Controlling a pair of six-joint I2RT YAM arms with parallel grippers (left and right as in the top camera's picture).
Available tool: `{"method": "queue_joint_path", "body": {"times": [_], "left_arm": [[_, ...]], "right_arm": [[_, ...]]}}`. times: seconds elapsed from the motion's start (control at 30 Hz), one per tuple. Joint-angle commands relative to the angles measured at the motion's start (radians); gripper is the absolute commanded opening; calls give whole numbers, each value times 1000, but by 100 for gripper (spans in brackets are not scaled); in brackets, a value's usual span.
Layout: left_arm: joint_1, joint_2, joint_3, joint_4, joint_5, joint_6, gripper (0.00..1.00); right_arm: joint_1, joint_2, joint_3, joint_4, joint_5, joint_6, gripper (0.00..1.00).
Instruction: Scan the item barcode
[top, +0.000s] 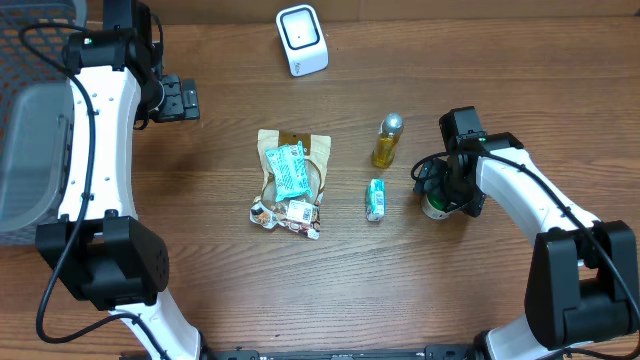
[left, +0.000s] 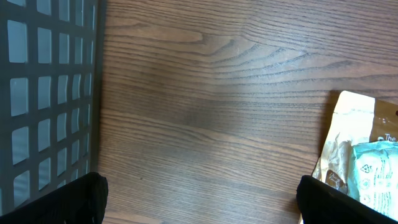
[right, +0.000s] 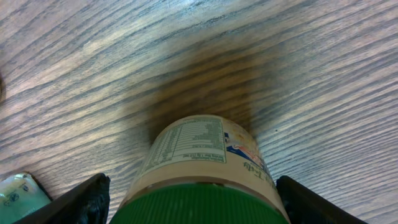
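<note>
Overhead, the jar (top: 433, 210) is largely covered by the right gripper (top: 440, 198). From the right wrist its green lid (right: 199, 208) is cut by the lower edge, its label print (right: 186, 140) is too small to be read, and contact with the jaws cannot be told. The pouch (left: 347, 134) is cropped by the left wrist view's right edge

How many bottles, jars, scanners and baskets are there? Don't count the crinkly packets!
Bottles: 1, the yellow bottle
Jars: 1, the green-lidded jar
Scanners: 1, the white scanner
Baskets: 1, the dark mesh basket
Total: 4
</note>
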Motion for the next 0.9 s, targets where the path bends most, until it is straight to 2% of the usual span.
{"method": "queue_joint_path", "body": {"times": [0.0,0.47,0.87], "left_arm": [[0,-3,16,2,-5,11,100],[0,-3,16,2,-5,11,100],[0,-3,16,2,-5,11,100]], "right_arm": [[-1,-6,-11,4,-6,0,82],[-1,-6,-20,22,-6,0,74],[-1,-6,-20,23,-6,0,79]]}}
